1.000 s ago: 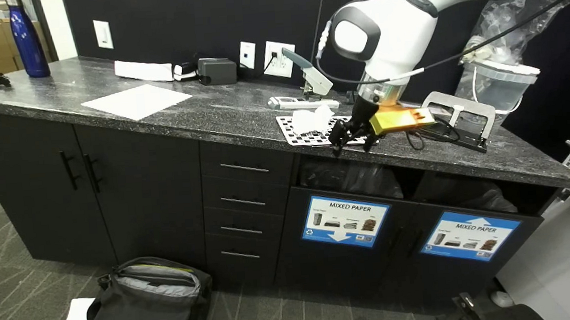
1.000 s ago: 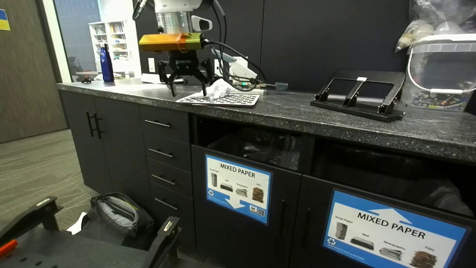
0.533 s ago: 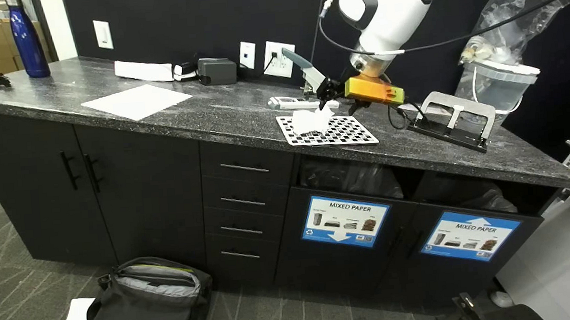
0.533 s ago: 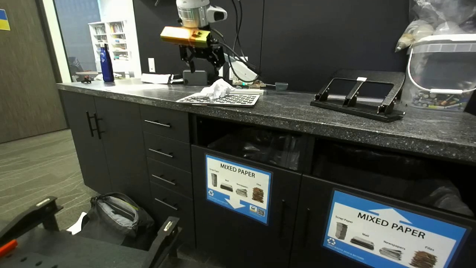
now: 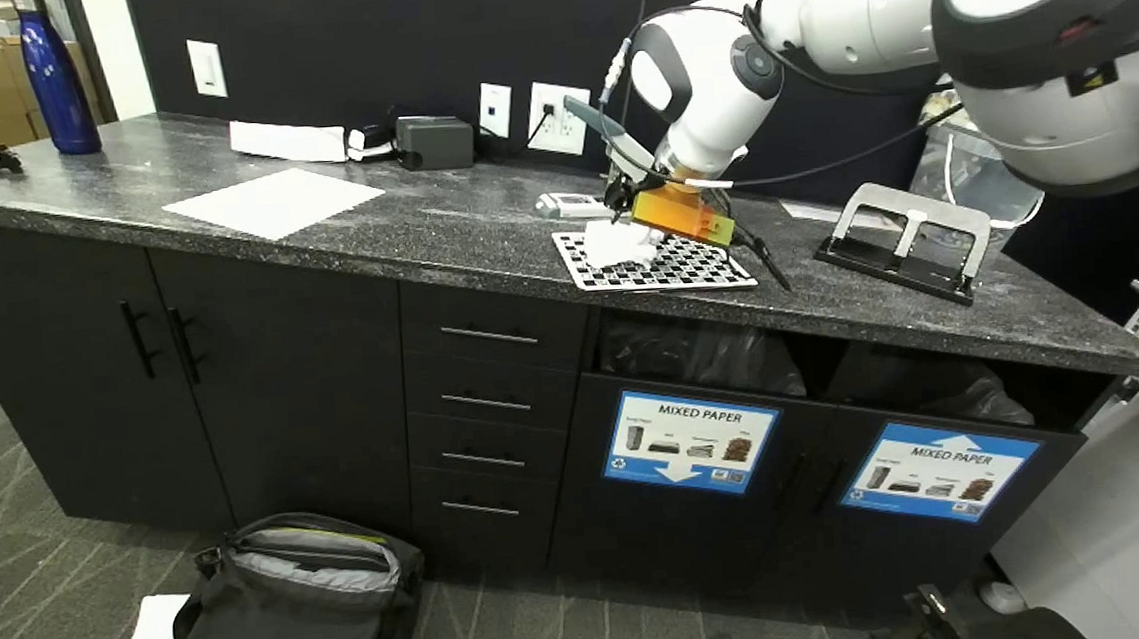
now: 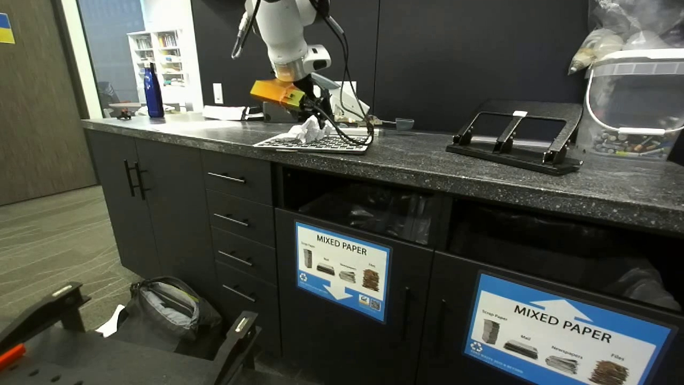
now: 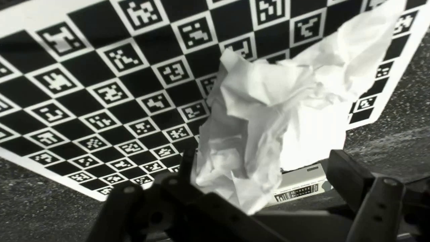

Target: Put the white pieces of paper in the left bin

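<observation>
On the counter (image 5: 468, 228), far left: a small black thing (image 5: 1, 162), then a blue bottle (image 5: 59, 85) standing upright. Down on the floor (image 5: 511, 634), a loose white sheet (image 5: 153, 631) shows beside a dark bag (image 5: 299, 609) gaping at the top. Back up, a flat white sheet (image 5: 273, 203) lies near the front edge, and a grey box (image 5: 435, 142) sits farther back, near the wall sockets (image 5: 496, 111). Four drawers (image 5: 493, 375) below, all pushed in.

And now the busy spot! The crumpled white paper (image 5: 616, 243) sits heaped on the checkered board (image 5: 696, 268); one piece or several, I can't tell. The gripper (image 7: 262, 159) is right down at it, tilted over, fingers (image 7: 346, 172) spread wide, and in the wrist view the paper shows between them! Is a finger touching it? I can't tell from where I stand. A big stapler (image 5: 588, 116) stands just behind, partly covered by the robot arm (image 5: 701, 55).

Straight below, there's the left bin (image 5: 685, 537): blue-and-white label (image 5: 690, 441), MIXED PAPER, arrow pointing down, plastic film (image 5: 732, 353) showing just above that. The heaped paper is outside it, up top on that board. Next door, the right bin (image 5: 907, 557), same heading, but its arrow points up!

Toward the right end of the counter a metal frame (image 5: 910, 227) stands on a black base (image 5: 887, 269), and last of all, in an exterior view, a clear bucket (image 6: 636, 99) with a white handle (image 6: 641, 130), small colourful bits (image 6: 625, 147) in its bottom.
</observation>
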